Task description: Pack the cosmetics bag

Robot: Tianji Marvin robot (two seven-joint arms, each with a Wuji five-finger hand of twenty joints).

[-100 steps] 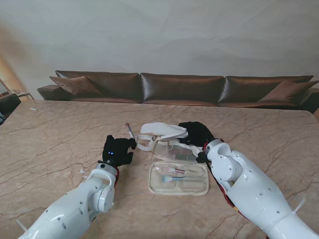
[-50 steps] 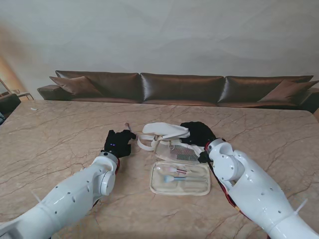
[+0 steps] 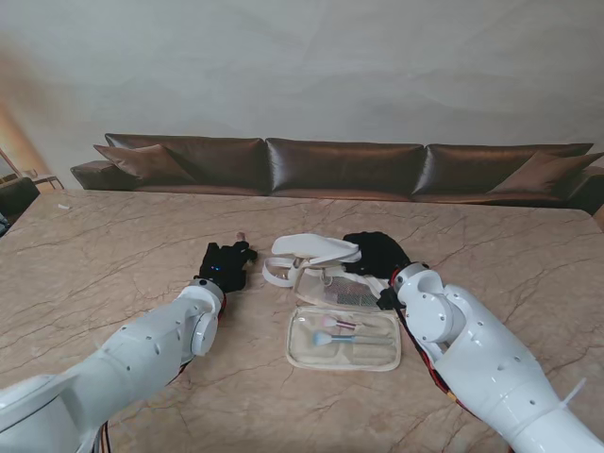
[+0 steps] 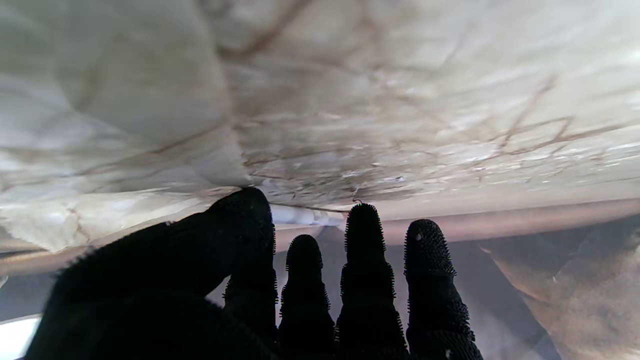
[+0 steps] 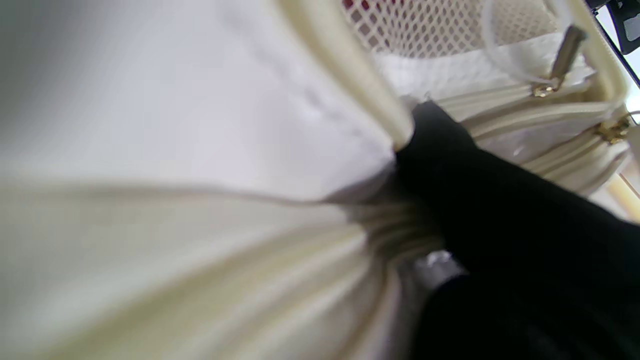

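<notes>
Robot hand, right [image 3: 376, 253]: black-gloved, at the far right edge of the cosmetics bag [image 3: 342, 321], thumb [image 5: 450, 150] and fingers pinching the cream fabric beside the zip, as the right wrist view shows.
Robot hand, left [image 3: 225, 264]: black-gloved, low over the desk [image 3: 113, 264], left of the bag and apart from it; fingers [image 4: 362, 235] straight and side by side; whether it holds anything cannot be told.
Cosmetics bag: cream, lying opened flat at desk centre. Near half holds makeup brushes [image 3: 342, 330] under a clear cover, one blue-tipped, one pink-tipped. Far half carries a mesh pocket [image 3: 342, 292]; gold zip pulls [image 5: 555, 65] visible in the right wrist view. White padded flap with strap [image 3: 311, 251] at the far side. No readable brand or writing.
Small pink-tipped item [image 3: 241, 235]: on the desk just beyond the left hand, too small to identify.
Desk: beige marble with brown veins.
Sofa [image 3: 340, 168]: brown leather, along the far edge of the desk.
</notes>
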